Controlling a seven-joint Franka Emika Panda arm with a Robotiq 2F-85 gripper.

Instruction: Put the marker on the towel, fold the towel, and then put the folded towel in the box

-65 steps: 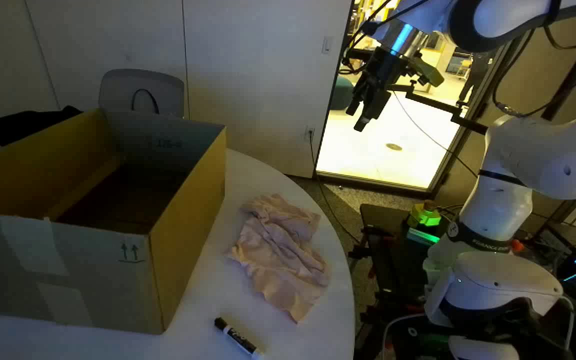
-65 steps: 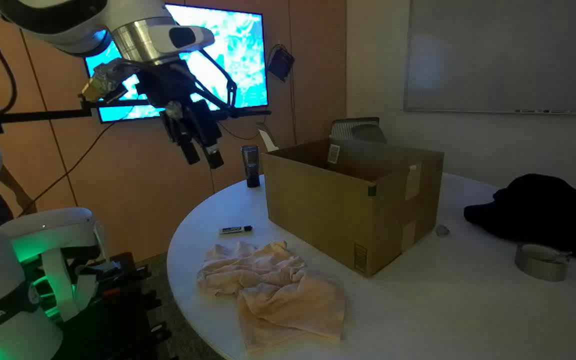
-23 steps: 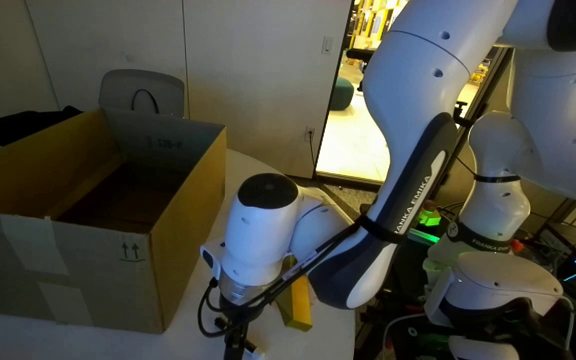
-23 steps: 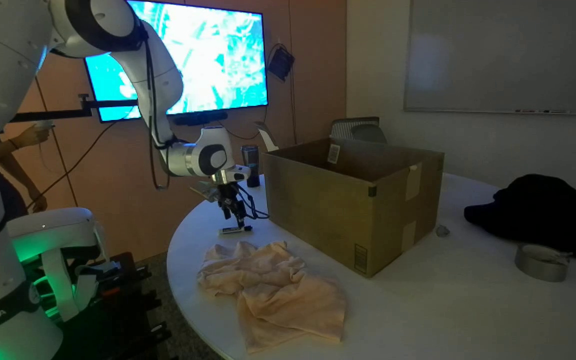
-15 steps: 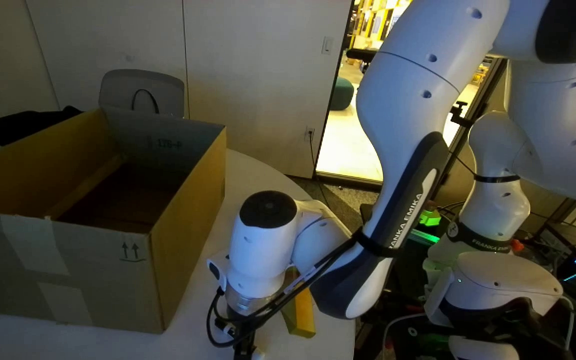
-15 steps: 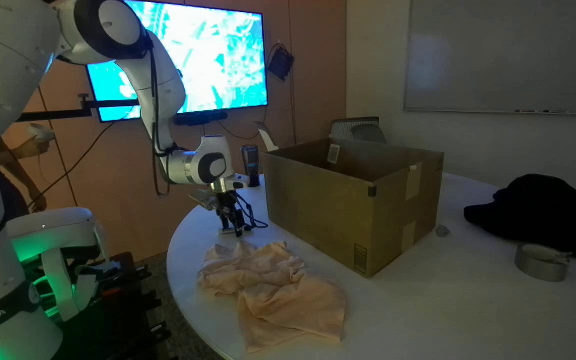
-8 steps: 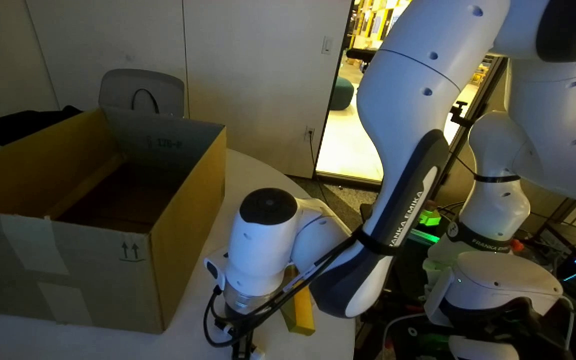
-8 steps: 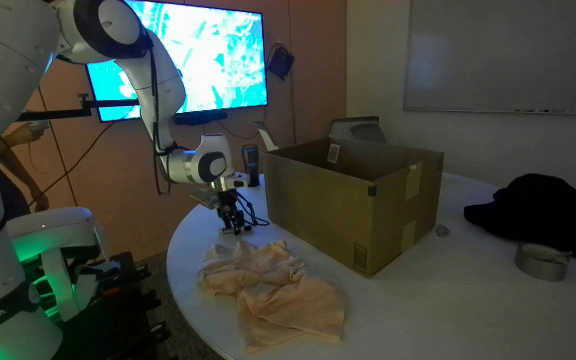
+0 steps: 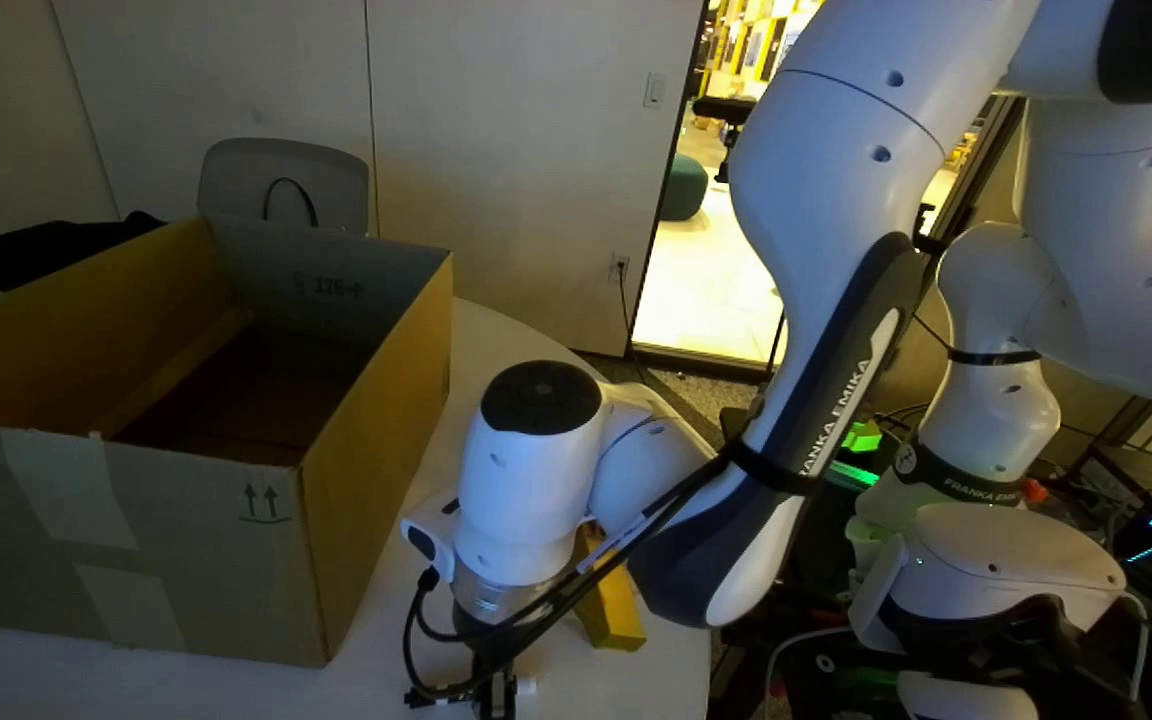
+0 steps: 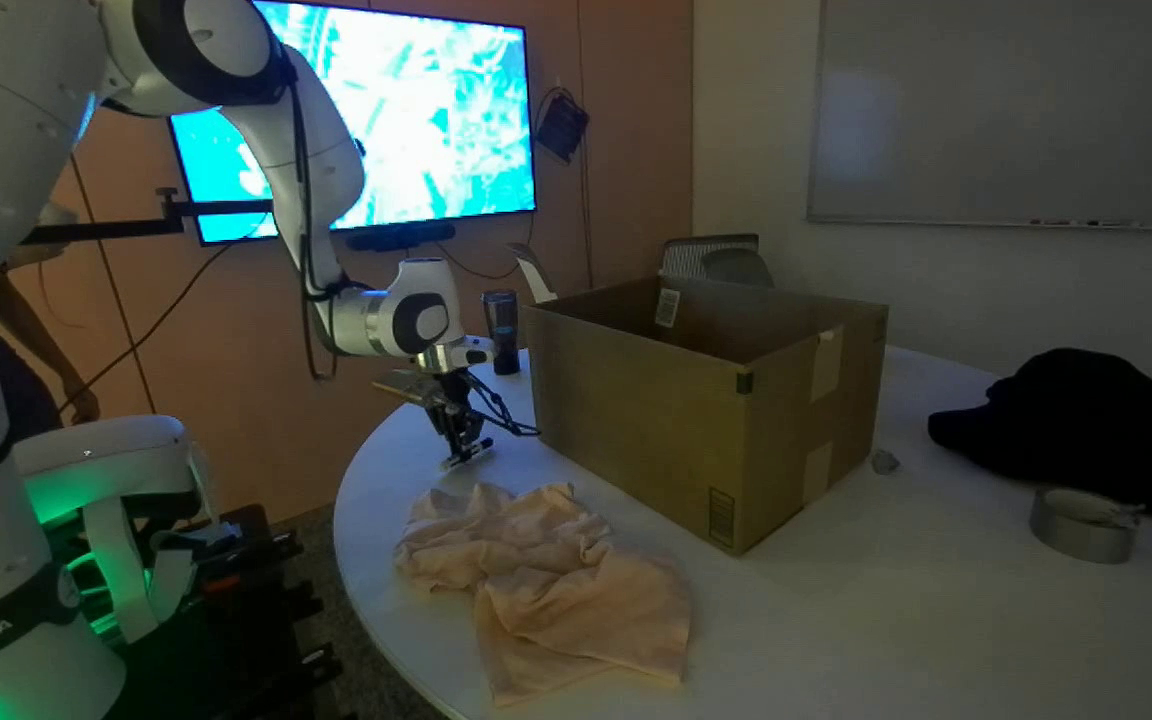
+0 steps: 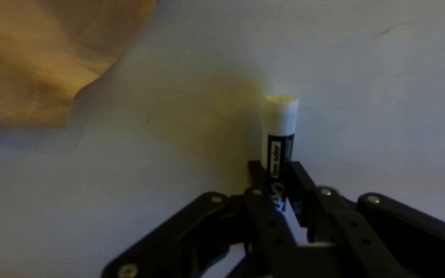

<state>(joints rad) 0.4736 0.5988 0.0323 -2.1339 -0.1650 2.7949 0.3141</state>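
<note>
The jaws stand narrow, pinching a white cylindrical marker (image 11: 279, 150) with a black label; its white end juts out beyond their tips in the wrist view. The marker is low at the round white desk (image 10: 866, 620); I cannot tell whether it touches. Near it, but apart, a rumpled peach cloth towel (image 10: 551, 590) lies on the desk; part of it shows in a corner of the wrist view. An open-topped brown cardboard box (image 10: 636, 430), seen in both exterior views, stands near the towel. A dark cylindrical tumbler (image 10: 503, 338) stands near the box, and a grey roll of tape (image 10: 1081, 535) lies near a soft-looking black heap (image 10: 1076, 425)
</note>
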